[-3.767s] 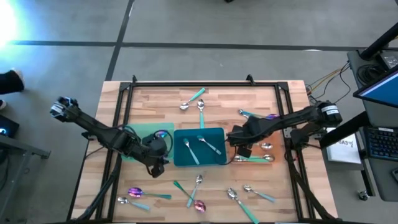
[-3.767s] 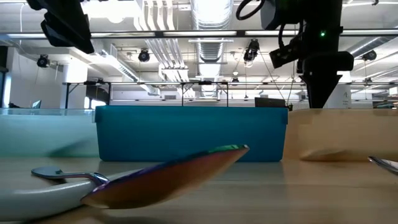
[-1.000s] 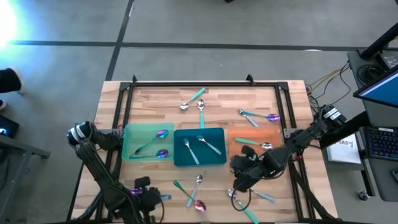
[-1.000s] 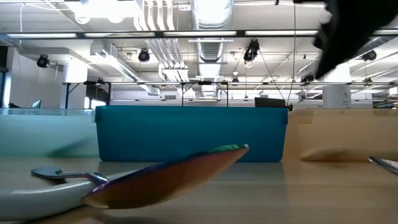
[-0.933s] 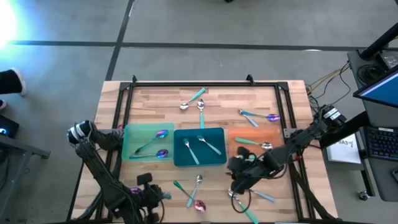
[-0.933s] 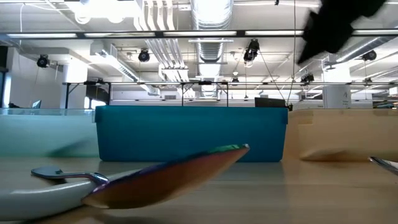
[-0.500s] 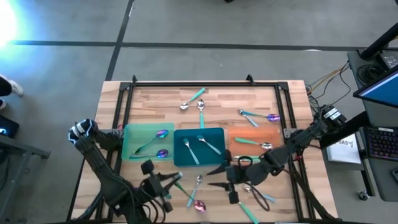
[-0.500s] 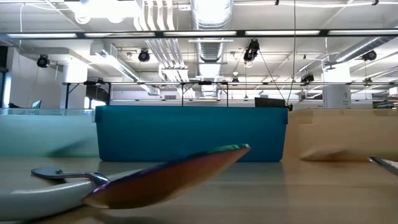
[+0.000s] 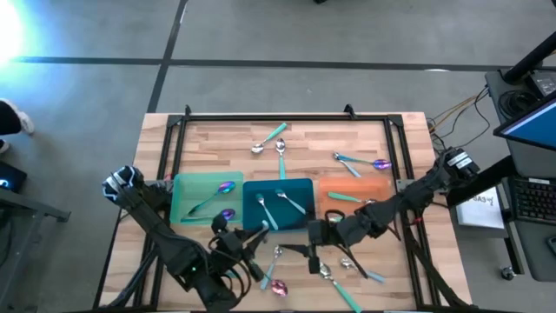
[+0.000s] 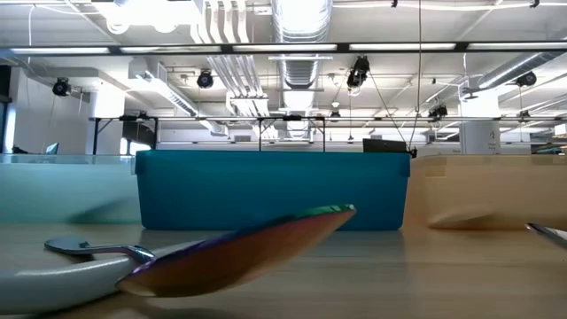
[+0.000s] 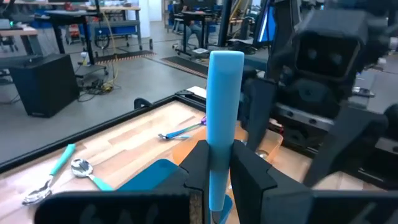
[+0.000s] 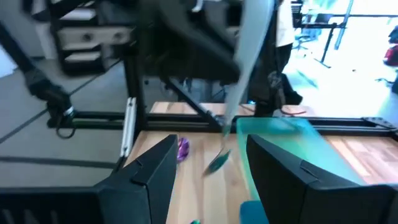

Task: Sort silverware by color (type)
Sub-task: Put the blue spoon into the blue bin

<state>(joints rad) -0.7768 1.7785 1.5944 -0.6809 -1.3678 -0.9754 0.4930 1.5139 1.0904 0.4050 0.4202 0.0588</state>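
We count two purple-pink spoons point(image 9: 217, 193) lying flat at the left, two teal-handled forks point(image 9: 280, 203) side by side just right of them, and one teal-handled spoon point(image 9: 352, 199) flat at the right. One teal-handled spoon point(image 11: 219, 163) stands upright, clamped at its lower part. Loose spoons lie flat on the bare wood: a far pair point(image 9: 269, 140), a far-right pair point(image 9: 360, 162), and a near cluster point(image 9: 276, 266).

Wooden table point(image 9: 217, 143), green tray point(image 9: 187, 187), teal tray point(image 9: 300, 217), orange tray point(image 9: 352, 185)
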